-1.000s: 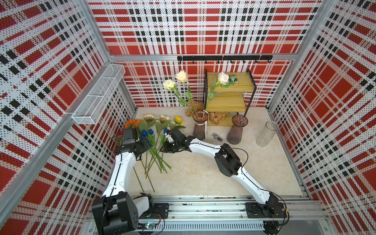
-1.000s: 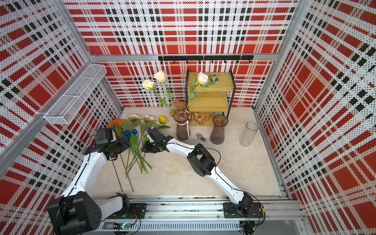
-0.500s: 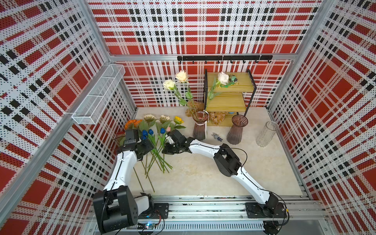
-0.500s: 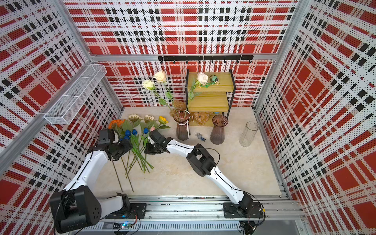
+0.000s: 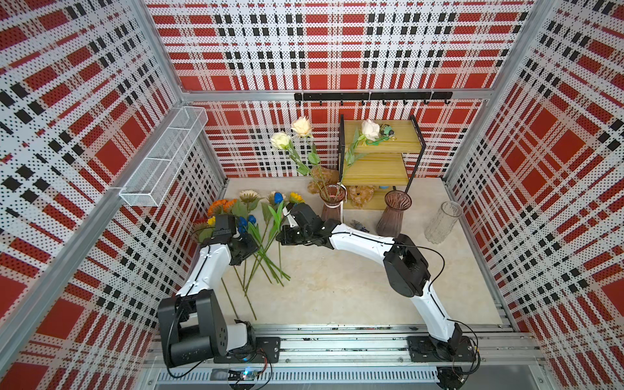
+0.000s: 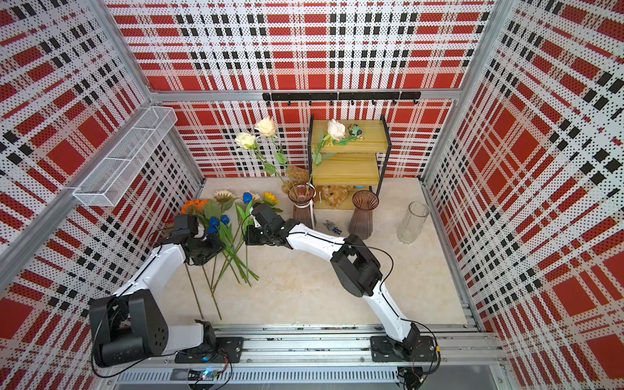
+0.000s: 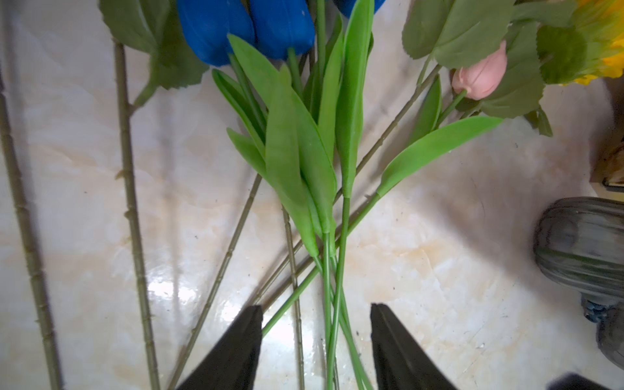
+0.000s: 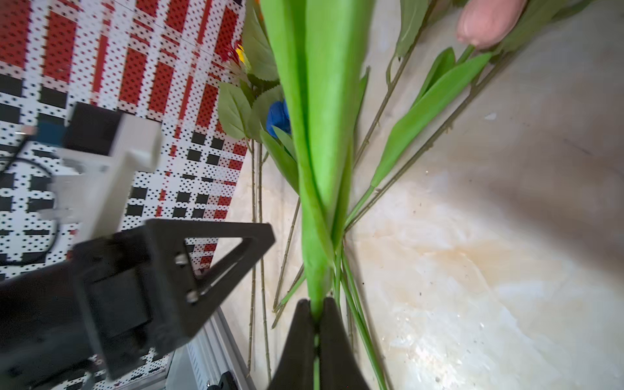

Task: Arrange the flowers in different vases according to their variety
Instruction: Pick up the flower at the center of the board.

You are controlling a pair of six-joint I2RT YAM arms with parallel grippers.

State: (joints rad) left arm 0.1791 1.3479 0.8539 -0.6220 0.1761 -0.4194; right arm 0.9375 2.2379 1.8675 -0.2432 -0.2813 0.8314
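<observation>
Three cream roses [image 5: 301, 126] stand in a smoky purple vase [image 5: 332, 206]. A second purple vase [image 5: 393, 214] and a clear vase [image 5: 442, 223] hold nothing. Sunflowers [image 5: 221, 206] and blue tulips [image 5: 243, 223] lie fanned on the floor at the left, with a pink tulip [image 7: 481, 76] among them. My right gripper [image 8: 316, 304] is shut on the green stem of a blue tulip [image 5: 278, 197], whose head tilts up off the pile. My left gripper [image 7: 315, 324] is open just above the floor, its fingers [image 7: 243, 344] either side of several thin tulip stems [image 7: 332, 304].
A yellow three-tier shelf [image 5: 381, 158] stands at the back wall, with brown plush toys [image 5: 361, 196] by its foot. A small grey figurine [image 5: 358, 224] lies between the purple vases. A white wire basket [image 5: 165, 155] hangs on the left wall.
My right gripper closed on the tulip stem and its blue head rose from the pile. My left gripper shifted over the stems and its jaws narrowed.
</observation>
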